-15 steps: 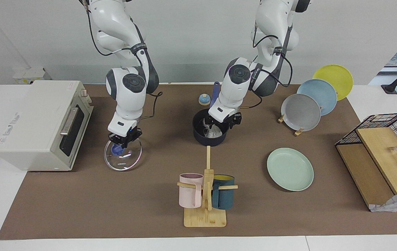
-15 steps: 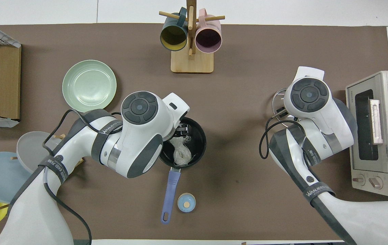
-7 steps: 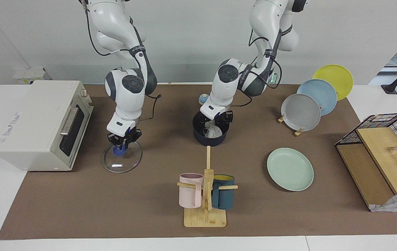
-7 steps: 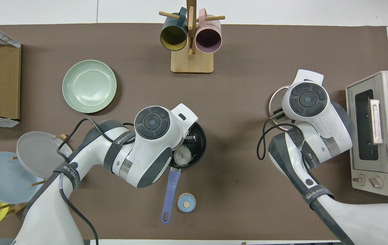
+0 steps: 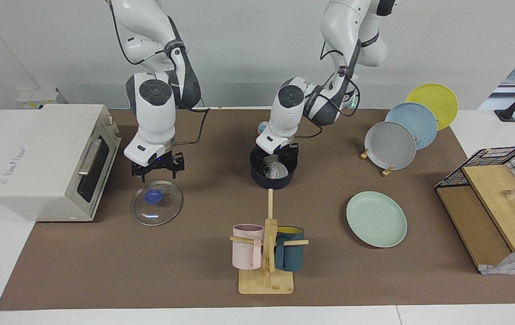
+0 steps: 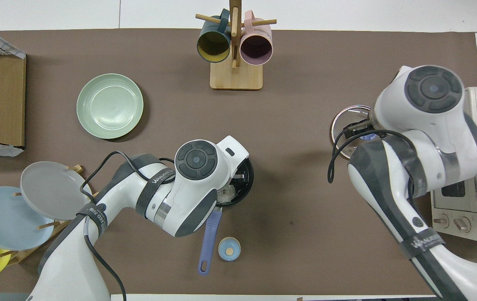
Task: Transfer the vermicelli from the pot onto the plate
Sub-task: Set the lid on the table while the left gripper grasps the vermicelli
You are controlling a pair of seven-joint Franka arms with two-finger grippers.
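The dark navy pot (image 5: 272,177) stands mid-table, its blue handle (image 6: 208,236) pointing toward the robots. A translucent vermicelli bundle (image 5: 277,168) lies inside it and also shows in the overhead view (image 6: 226,193). My left gripper (image 5: 278,158) is down in the pot, fingers apart on either side of the bundle. The mint-green plate (image 5: 376,219) lies empty, farther from the robots than the pot, toward the left arm's end (image 6: 109,105). My right gripper (image 5: 158,169) is open and empty above a glass lid (image 5: 156,209) with a blue knob.
A toaster oven (image 5: 54,158) stands at the right arm's end. A wooden mug rack (image 5: 266,257) holds a pink and a teal mug. Grey, blue and yellow plates (image 5: 390,144) stand in a rack. A small blue cap (image 6: 229,248) lies beside the handle. A wire basket (image 5: 501,171) stands at the left arm's end.
My right gripper let go of the lid's knob, opened and rose; the lid now lies flat on the table. My left gripper sank deeper into the pot around the vermicelli.
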